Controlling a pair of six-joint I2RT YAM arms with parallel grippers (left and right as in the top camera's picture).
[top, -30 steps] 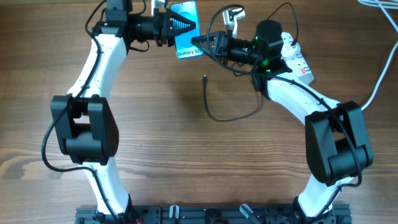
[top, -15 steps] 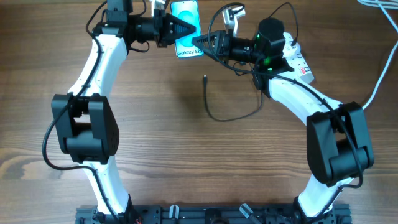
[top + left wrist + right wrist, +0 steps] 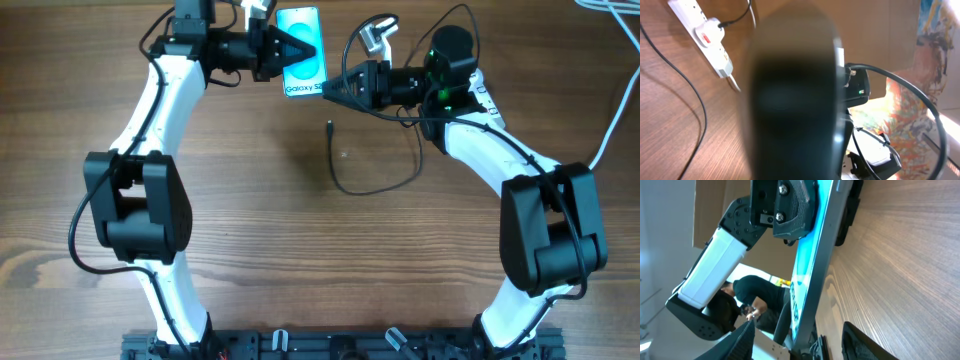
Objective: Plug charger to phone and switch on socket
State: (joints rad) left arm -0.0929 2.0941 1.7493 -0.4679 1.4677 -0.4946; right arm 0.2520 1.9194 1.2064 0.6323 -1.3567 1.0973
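Observation:
The phone [image 3: 303,45], its cyan screen lit, is held up over the table's far part with my left gripper [image 3: 296,48] shut on its left side. In the left wrist view the phone's dark back [image 3: 790,90] fills the middle, blurred. My right gripper [image 3: 332,86] stands open just right of the phone's near end. In its own view the phone [image 3: 812,265] runs edge-on between the spread fingers [image 3: 742,340] without touching them. The charger's black cable lies loose, its plug tip [image 3: 330,126] on the wood below the phone. The white socket [image 3: 700,30], red switch showing, lies partly under the right arm [image 3: 488,103].
The charger cable loops across the table's middle [image 3: 375,188] and rises toward the socket. A thick white cord [image 3: 612,125] runs off the right edge. Both arm bases stand at the near edge.
My right gripper has opened and drawn back to the right, away from the phone. My left gripper has shut on the phone, which shifted slightly toward the near edge.

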